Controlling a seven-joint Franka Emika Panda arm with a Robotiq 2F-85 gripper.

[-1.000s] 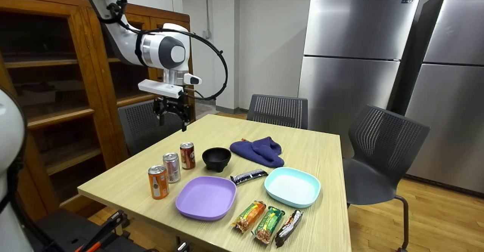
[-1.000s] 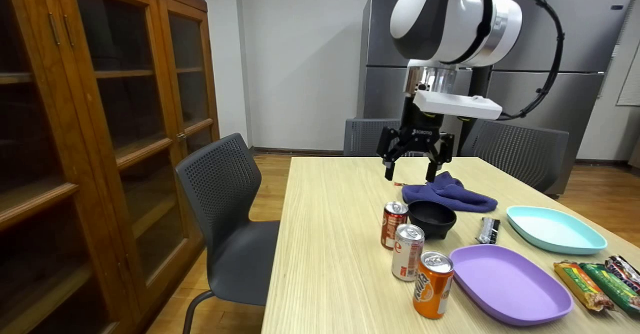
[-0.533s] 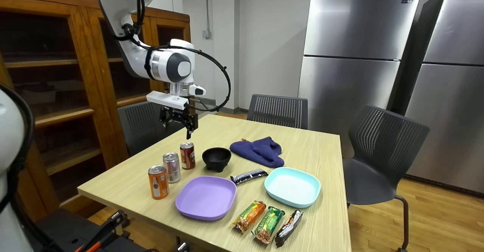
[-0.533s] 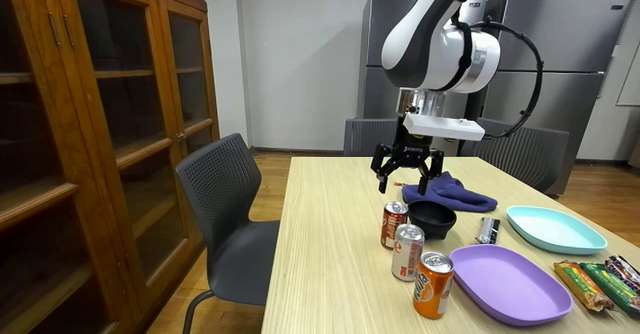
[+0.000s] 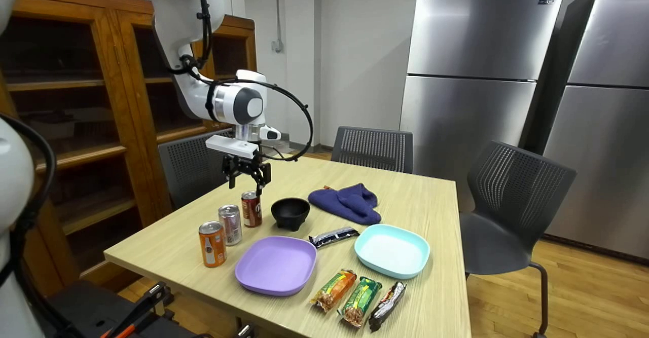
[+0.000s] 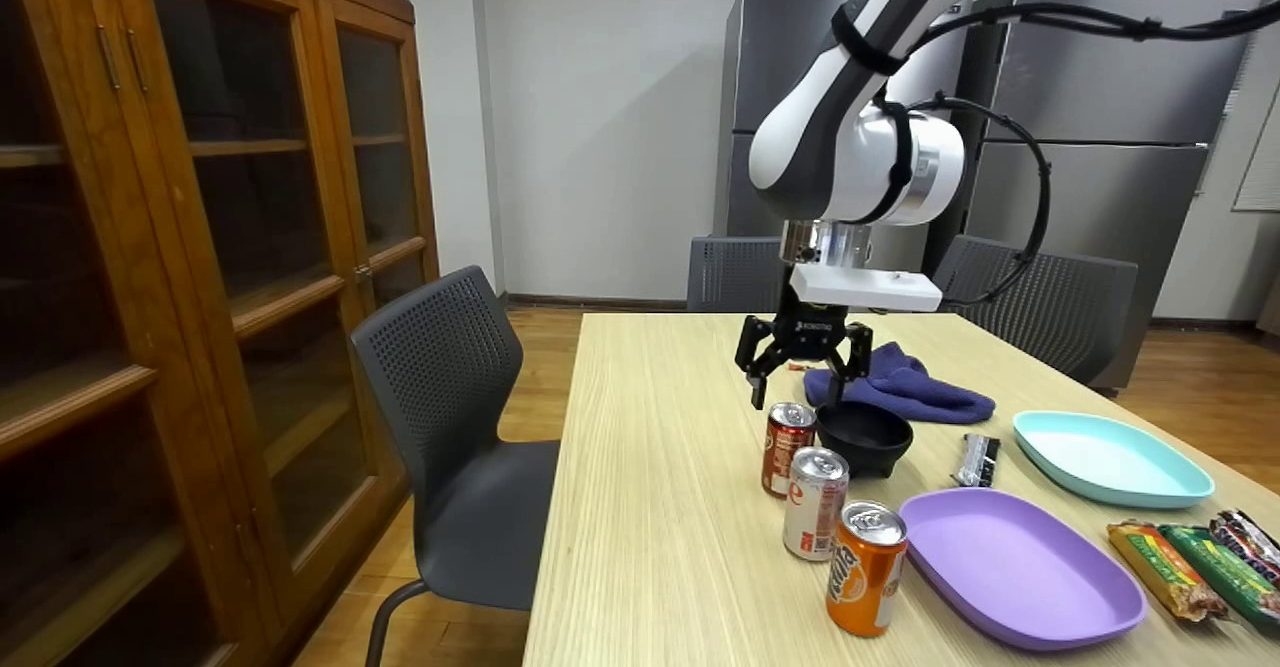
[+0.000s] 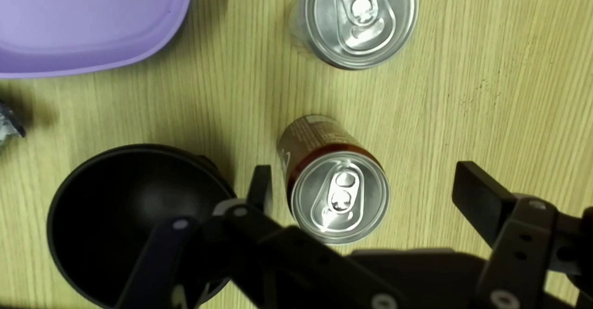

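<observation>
My gripper (image 7: 369,188) is open, directly above a dark red soda can (image 7: 340,198). In the wrist view the can's silver lid lies between the black fingers (image 7: 482,198), closer to the left one, and no contact shows. Both exterior views show the fingertips at about lid height or slightly above the upright red can (image 6: 786,452). A black bowl (image 5: 290,213) stands close beside that can; the left finger partly overlaps the bowl's rim in the wrist view. A silver-white can (image 7: 361,19) and an orange can (image 5: 212,245) stand in a row with the red one.
A purple plate (image 5: 276,265), a turquoise plate (image 5: 392,251), a dark blue cloth (image 5: 350,202) and a black-and-silver wrapped bar (image 5: 333,236) lie on the table. Several wrapped snacks (image 5: 360,300) lie near its edge. Chairs (image 6: 455,427) and a wooden cabinet (image 6: 240,197) stand around.
The arm has come down from well above the table to just over the red can, with a small sideways shift. The jaws stayed open throughout, and the objects on the table have not moved.
</observation>
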